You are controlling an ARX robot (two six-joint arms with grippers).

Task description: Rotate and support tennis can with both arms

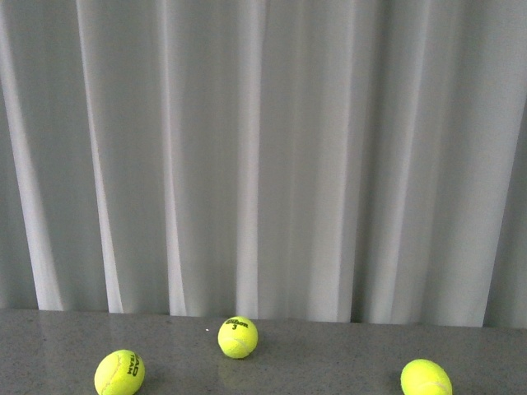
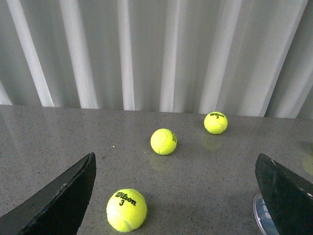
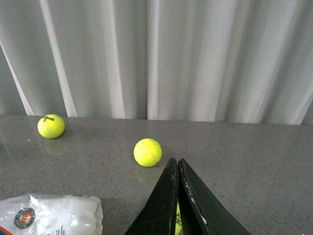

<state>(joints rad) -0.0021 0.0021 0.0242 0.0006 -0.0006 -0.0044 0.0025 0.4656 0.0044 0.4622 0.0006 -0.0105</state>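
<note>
In the right wrist view the tennis can (image 3: 49, 215) lies on its side on the grey table, a clear tube with a round emblem, cut off by the frame edge. My right gripper (image 3: 176, 162) is shut beside it, not touching it, with a sliver of a yellow ball (image 3: 177, 223) showing behind the fingers. My left gripper (image 2: 173, 196) is open and low over the table, with nothing gripped. A clear round rim (image 2: 261, 218) peeks from behind one of its fingers (image 2: 286, 196). Neither arm nor the can appears in the front view.
Five yellow tennis balls (image 1: 119, 373) (image 1: 237, 337) (image 1: 426, 378) lie loose on the grey table (image 1: 329, 362). One ball (image 2: 126, 209) lies near the left gripper's other finger (image 2: 58, 200). A white curtain (image 1: 263, 164) hangs behind the table's far edge.
</note>
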